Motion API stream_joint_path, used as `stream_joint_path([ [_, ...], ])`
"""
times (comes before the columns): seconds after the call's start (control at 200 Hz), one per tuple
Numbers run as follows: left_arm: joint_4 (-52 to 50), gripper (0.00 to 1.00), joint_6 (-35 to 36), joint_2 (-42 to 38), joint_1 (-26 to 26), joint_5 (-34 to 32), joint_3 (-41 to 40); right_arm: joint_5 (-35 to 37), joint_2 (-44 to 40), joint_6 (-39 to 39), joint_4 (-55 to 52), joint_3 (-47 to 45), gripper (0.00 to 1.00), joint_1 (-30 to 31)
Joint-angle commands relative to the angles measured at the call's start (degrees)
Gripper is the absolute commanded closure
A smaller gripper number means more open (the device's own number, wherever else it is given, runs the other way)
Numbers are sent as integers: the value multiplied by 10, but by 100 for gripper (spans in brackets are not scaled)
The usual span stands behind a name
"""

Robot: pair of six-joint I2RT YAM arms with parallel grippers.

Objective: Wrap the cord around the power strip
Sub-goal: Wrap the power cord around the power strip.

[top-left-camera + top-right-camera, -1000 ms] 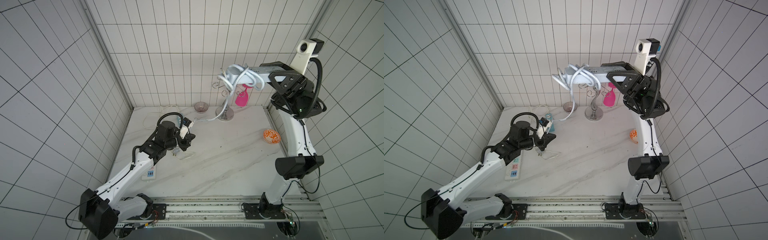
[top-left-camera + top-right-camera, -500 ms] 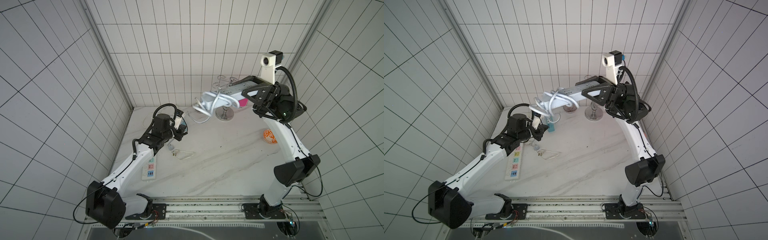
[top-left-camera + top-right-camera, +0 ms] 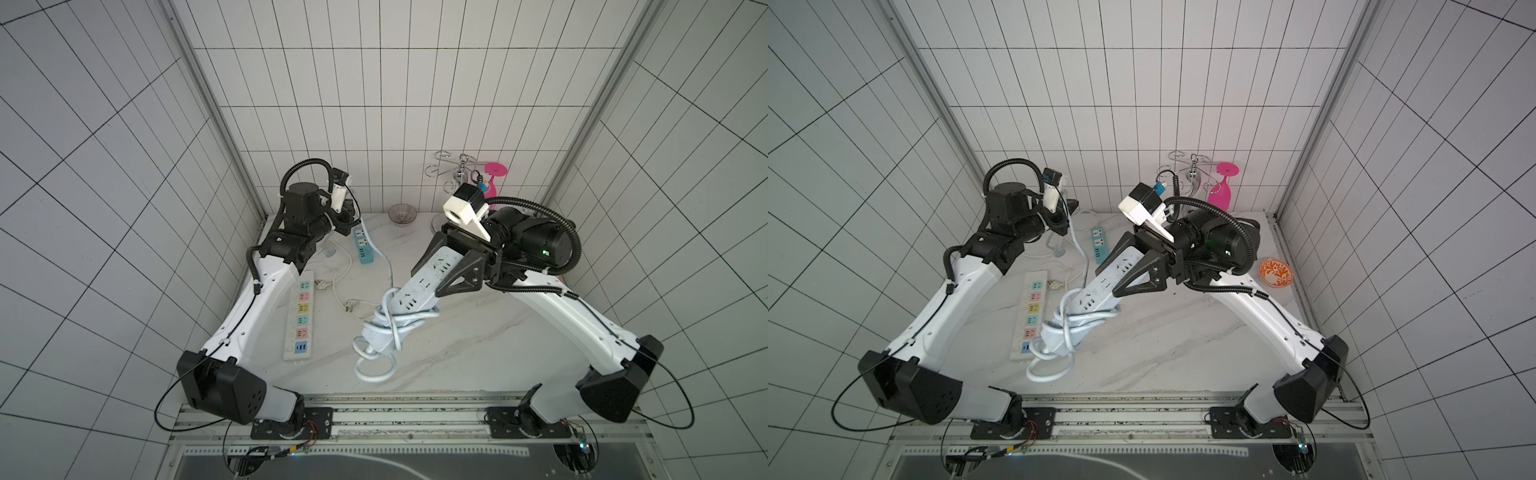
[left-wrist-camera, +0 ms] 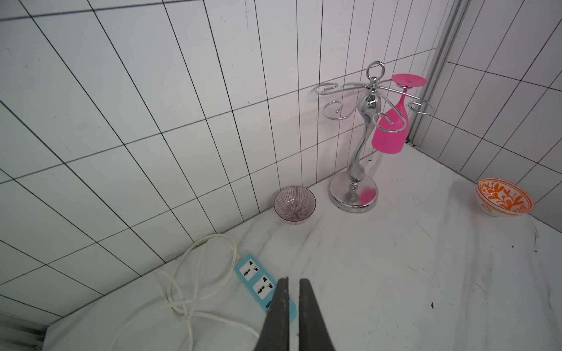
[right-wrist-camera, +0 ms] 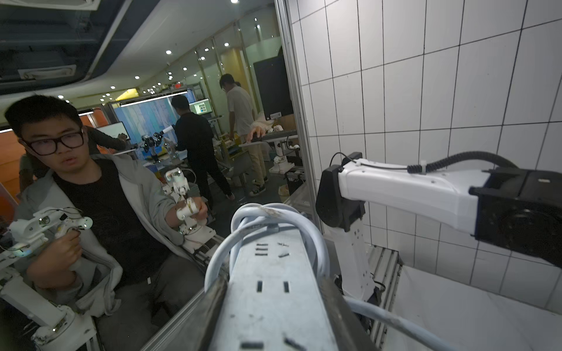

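**A:** What has moved in the last second?

**B:** The right arm has brought the power strip (image 3: 411, 301) down from high at the back wall. It now hangs tilted just to the right of the long white strip (image 3: 302, 320). The left arm has drawn back beyond the far end of the long white strip.

**A:** How do the tools stand?

**B:** The right gripper (image 3: 426, 282) pinches the power strip at its upper end, one finger on each long side. The left gripper (image 4: 293, 282) has its fingers pressed almost together. In both top views the cord (image 3: 409, 322) runs up toward it. The left wrist view shows nothing between the tips, so I cannot tell if it holds the cord.

**A:** Where is the rest of the cord?

**B:** Several turns sit bunched on the lower half of the power strip. One slack loop lies under its low end, beside the near end of the long white strip.

**A:** What can go wrong?

**B:** The turns look loose to me, and on a tilted bar they may slide off the low end. The free run passes the turquoise strip (image 3: 362, 245), beyond the far end of the long white strip, so a pull may drag that strip or the thin cream cables. The hold is also at one end only, so a hard tug may twist the power strip in the jaws.
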Motion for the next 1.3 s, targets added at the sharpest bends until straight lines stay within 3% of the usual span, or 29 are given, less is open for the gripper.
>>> stream_joint_path([
  [0.0, -35, 100, 12, 10, 9, -50, 47, -50, -8, -21, 21, -76, 100, -19],
  [0.195, -67, 100, 9, 5, 1, -75, 107, -73, 117, 324, 403, -84, 100, -40],
  [0.535, -106, 100, 37, 2, -40, -129, 156, -73, 248, 309, 404, -61, 100, -72],
  [0.86, -135, 100, 96, 37, -126, -252, 195, -67, 469, 380, 403, 149, 100, -108],
  [1.079, -132, 100, 111, 16, -181, -286, 165, 3, 569, 378, 379, 252, 100, -165],
  [1.179, -131, 100, 118, 4, -219, -310, 138, 45, 578, 311, 322, 263, 100, -188],
  [1.294, -144, 100, 114, 5, -264, -332, 122, 90, 533, 107, 138, 224, 100, -208],
])
